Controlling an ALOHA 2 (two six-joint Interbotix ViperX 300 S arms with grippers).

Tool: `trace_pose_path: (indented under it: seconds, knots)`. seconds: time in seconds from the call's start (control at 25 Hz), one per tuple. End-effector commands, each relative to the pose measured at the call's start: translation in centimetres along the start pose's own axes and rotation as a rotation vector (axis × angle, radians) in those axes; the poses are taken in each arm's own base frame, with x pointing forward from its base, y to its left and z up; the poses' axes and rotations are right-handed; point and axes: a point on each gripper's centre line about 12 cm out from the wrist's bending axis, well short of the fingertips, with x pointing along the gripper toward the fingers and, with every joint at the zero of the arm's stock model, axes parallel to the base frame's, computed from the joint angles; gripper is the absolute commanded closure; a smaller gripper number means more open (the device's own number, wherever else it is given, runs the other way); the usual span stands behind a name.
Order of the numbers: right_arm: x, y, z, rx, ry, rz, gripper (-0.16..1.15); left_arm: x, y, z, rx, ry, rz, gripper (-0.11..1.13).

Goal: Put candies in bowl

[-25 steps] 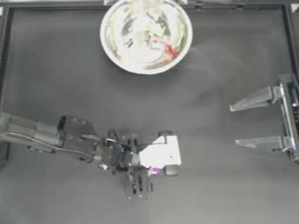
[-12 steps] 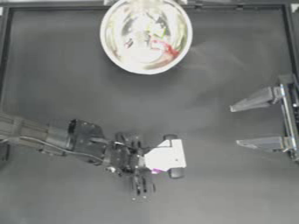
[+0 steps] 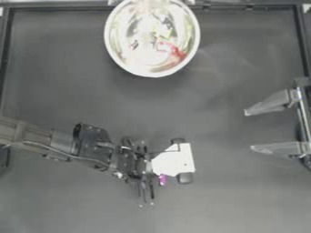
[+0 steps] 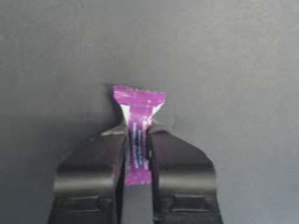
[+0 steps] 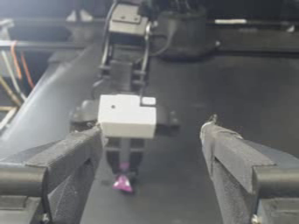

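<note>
A purple candy (image 4: 138, 131) sits upright between the jaws of my left gripper (image 4: 137, 144), which is shut on it just above the dark table. From above, this left gripper (image 3: 148, 187) is at the front middle of the table, and the purple candy (image 3: 162, 179) shows beside its white camera box. The right wrist view shows the same candy (image 5: 123, 183) hanging under the left gripper. The silver bowl (image 3: 118, 54) stands at the back middle with a red-pink candy (image 3: 172, 51) inside; other candies there blend with reflections. My right gripper (image 3: 270, 126) is parked open at the right edge.
The raised black table frame (image 3: 152, 5) runs along the back and sides. Bare dark table (image 3: 200, 104) lies between the left gripper and the bowl. The right gripper's own fingers (image 5: 58, 162) frame its view across the table.
The left arm has slid a little to the right and toward the front edge, with the purple candy at its fingertips. The right arm has moved slightly to the right.
</note>
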Motion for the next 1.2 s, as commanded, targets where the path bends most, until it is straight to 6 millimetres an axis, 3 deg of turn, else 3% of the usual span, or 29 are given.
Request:
trace_pose_path:
  seconds: [0.04,0.32,0.56,0.88,1.04,1.2]
  knots:
    - [0.1,0.1,0.4,-0.003,-0.007,0.005,0.02,-2.2,-0.7,1.8,0.013,-0.072,-0.022,0.58]
    - [0.1,0.0,0.3,-0.009,0.001,-0.001,0.02,-6.8,-0.4,3.0,0.058,-0.171,-0.012,0.59]
    - [0.0,-0.1,0.1,-0.009,0.011,-0.012,0.02,-11.1,2.5,3.1,0.079,-0.239,0.058,0.6]
    - [-0.2,-0.2,0.0,0.0,0.018,-0.026,0.02,-17.4,9.6,3.5,0.054,-0.377,0.212,0.6]
    - [-0.2,-0.4,0.0,0.002,0.026,-0.038,0.02,-19.2,14.4,3.9,0.027,-0.44,0.299,0.6]
    - [-0.2,-0.7,-0.1,0.005,0.026,-0.049,0.02,-19.8,19.2,4.7,0.003,-0.495,0.366,0.6]
